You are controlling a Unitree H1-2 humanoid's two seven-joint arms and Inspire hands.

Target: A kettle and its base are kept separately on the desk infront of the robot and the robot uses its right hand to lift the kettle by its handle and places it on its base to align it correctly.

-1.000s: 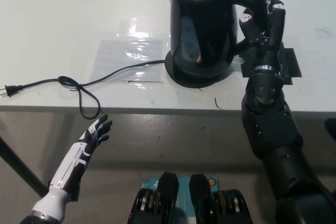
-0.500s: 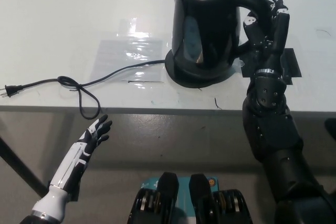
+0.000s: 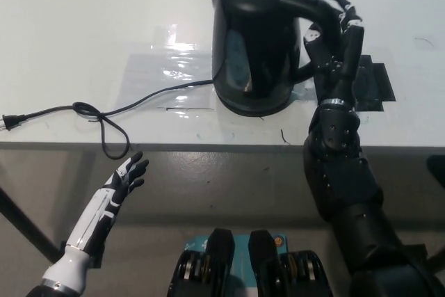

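Kettle (image 3: 254, 39) on base (image 3: 243, 106) — right hand (image 3: 334, 43) on handle.

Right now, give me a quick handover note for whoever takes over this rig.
Right hand: at the kettle handle, fingers curled around it; grip not clear.
Left hand: open, resting below the desk edge.
Kettle stands on its base; the cord trails left to the plug.
Done: kettle appears seated.
Left: confirm alignment, withdraw the right hand.
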